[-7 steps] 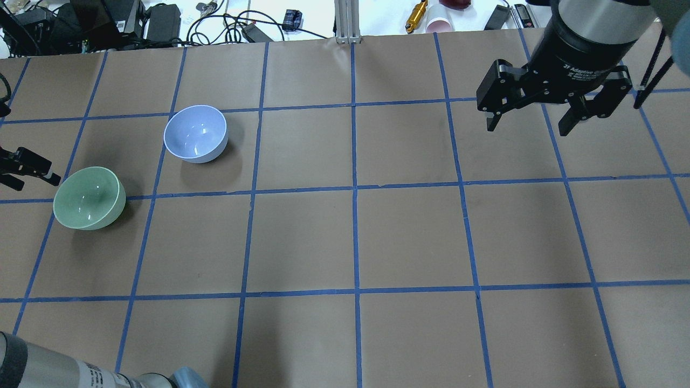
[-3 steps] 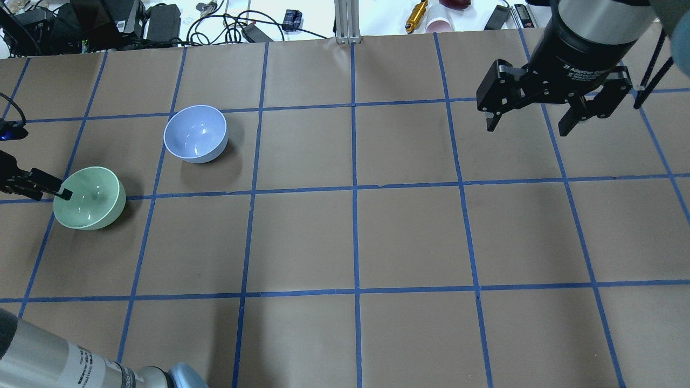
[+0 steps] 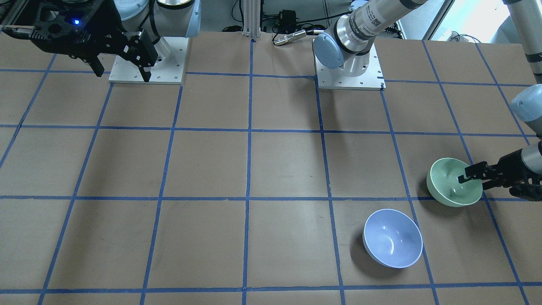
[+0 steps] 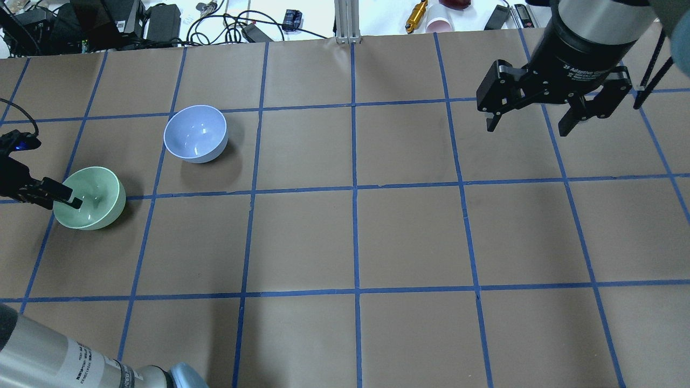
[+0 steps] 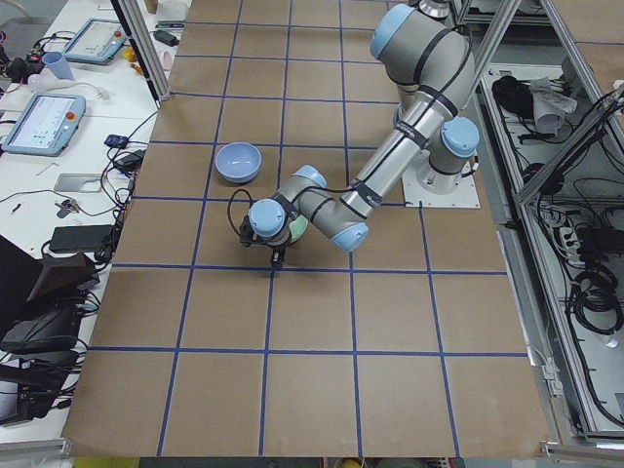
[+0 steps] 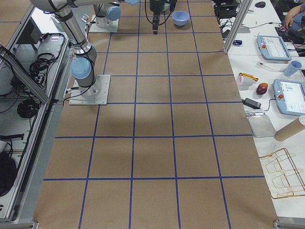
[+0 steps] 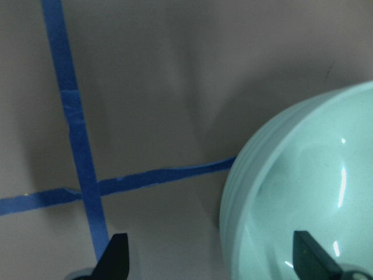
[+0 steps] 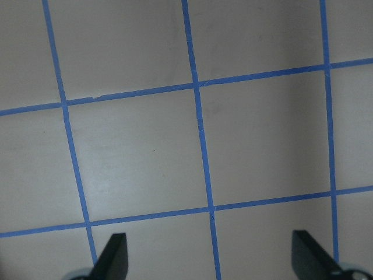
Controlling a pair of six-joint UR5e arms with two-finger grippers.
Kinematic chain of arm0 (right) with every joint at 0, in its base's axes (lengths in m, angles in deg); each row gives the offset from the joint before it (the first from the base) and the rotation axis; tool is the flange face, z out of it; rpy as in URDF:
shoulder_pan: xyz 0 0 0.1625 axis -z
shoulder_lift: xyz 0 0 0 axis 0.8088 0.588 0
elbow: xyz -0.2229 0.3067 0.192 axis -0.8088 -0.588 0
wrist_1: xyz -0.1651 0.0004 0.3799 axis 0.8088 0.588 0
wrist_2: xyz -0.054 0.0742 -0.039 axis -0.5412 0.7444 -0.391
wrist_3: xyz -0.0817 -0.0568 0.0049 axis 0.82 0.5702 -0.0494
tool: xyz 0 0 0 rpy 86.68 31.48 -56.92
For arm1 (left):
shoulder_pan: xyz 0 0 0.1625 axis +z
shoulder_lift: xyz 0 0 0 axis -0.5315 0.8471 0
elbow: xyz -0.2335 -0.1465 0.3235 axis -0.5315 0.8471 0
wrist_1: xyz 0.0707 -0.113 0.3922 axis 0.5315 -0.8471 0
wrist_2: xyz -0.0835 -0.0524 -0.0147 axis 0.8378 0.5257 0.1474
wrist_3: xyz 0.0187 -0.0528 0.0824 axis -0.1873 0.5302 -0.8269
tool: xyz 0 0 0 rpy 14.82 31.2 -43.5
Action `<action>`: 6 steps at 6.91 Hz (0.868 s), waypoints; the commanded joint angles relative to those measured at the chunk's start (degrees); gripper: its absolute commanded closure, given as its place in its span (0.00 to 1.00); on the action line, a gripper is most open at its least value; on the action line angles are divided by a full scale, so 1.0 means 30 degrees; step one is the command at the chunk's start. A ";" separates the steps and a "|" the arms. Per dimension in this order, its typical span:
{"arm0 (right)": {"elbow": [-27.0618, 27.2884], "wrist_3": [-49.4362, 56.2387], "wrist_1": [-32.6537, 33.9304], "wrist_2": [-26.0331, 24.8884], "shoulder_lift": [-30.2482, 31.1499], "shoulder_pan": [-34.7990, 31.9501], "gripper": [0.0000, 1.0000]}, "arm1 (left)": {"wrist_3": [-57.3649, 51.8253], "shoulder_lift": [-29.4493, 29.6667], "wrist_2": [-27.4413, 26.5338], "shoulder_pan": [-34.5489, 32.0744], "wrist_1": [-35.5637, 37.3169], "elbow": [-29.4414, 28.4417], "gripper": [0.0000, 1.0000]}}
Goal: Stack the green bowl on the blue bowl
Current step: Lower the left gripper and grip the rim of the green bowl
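The green bowl [image 4: 94, 207] stands upright on the table's left side; it also shows in the front view [image 3: 449, 188] and the left wrist view [image 7: 309, 186]. The blue bowl [image 4: 195, 133] stands upright a little behind and to the right of it, apart from it [image 3: 393, 238]. My left gripper [image 4: 58, 200] is open and straddles the green bowl's left wall, with one finger [image 4: 74, 202] inside the bowl and the other outside [image 7: 116, 256]. My right gripper [image 4: 526, 129] is open and empty, held above the table's right side.
Cables, boxes, an orange tool [image 4: 416, 15] and an aluminium post [image 4: 347, 21] lie beyond the table's far edge. The two arm bases [image 3: 148, 63] [image 3: 349, 76] sit on the robot's side. Blue tape lines grid the brown table [image 4: 356, 237].
My left gripper has moved right from beside the green bowl, and one finger now reaches over the rim into the bowl. The bowls and the right arm have not moved.
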 commanded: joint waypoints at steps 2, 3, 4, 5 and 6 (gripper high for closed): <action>0.0016 0.0000 0.0007 0.0000 0.0000 0.0000 0.00 | -0.0474 -0.0015 0.0074 -0.0102 0.0061 0.0768 0.19; -0.0012 0.0000 -0.0022 0.0000 0.0000 0.0000 0.00 | -0.0683 -0.0015 -0.0012 -0.0073 0.0090 0.0623 0.34; -0.0013 0.0000 0.0007 0.0000 0.0000 0.0000 0.00 | -0.0685 0.0014 -0.0013 -0.0073 0.0149 0.0593 0.48; -0.0013 0.0000 0.0007 0.0000 0.0000 0.0000 0.00 | -0.0685 0.0014 -0.0042 -0.0073 0.0178 0.0593 0.69; -0.0013 0.0000 -0.0022 0.0000 0.0000 0.0000 0.00 | -0.0656 0.0014 0.0016 -0.0073 0.0178 0.0622 0.86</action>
